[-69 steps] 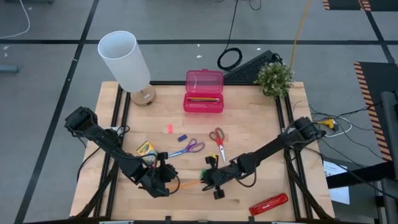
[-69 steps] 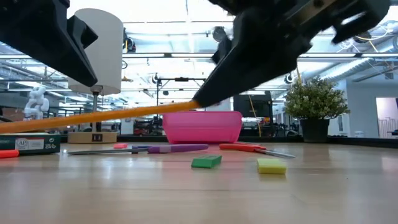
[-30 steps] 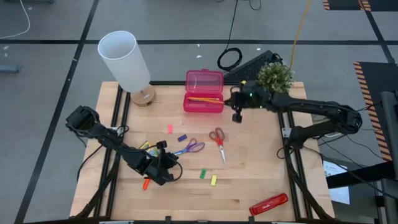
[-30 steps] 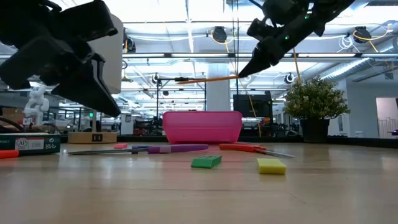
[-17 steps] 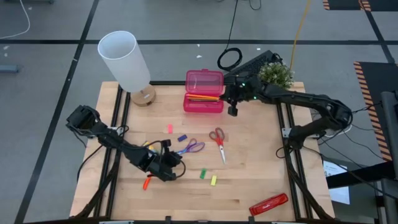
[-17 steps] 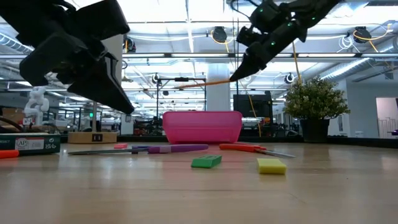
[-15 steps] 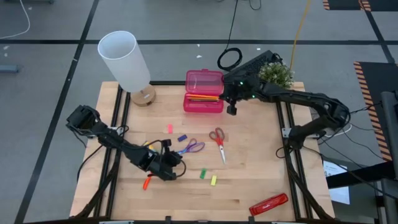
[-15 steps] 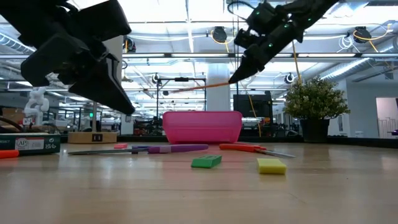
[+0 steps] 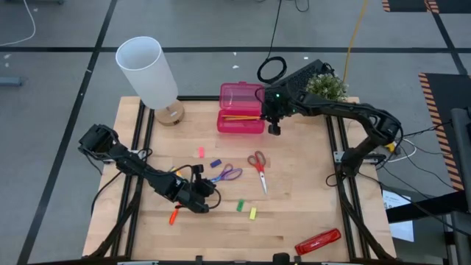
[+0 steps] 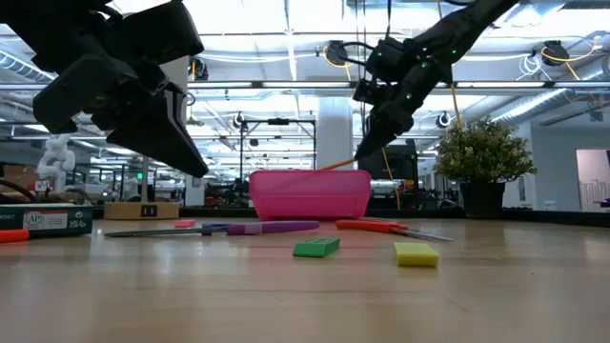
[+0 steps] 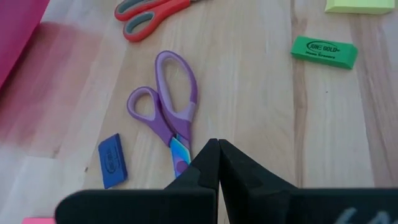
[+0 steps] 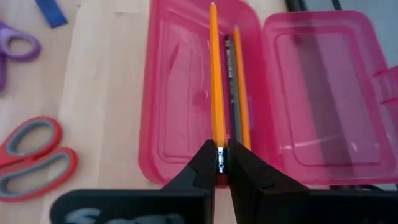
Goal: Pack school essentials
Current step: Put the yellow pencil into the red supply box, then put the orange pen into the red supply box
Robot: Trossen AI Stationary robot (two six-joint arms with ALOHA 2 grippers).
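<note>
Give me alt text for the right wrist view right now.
The right gripper holds an orange pencil by its end, lowering it lengthwise into the open pink case, beside a dark pencil and another orange one. Red-handled scissors lie on the table nearby.

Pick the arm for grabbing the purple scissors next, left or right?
Left, probably. The left gripper hangs shut just beside the purple scissors, handles dead ahead in its wrist view. The right gripper is over the pink case, shut on an orange pencil.
</note>
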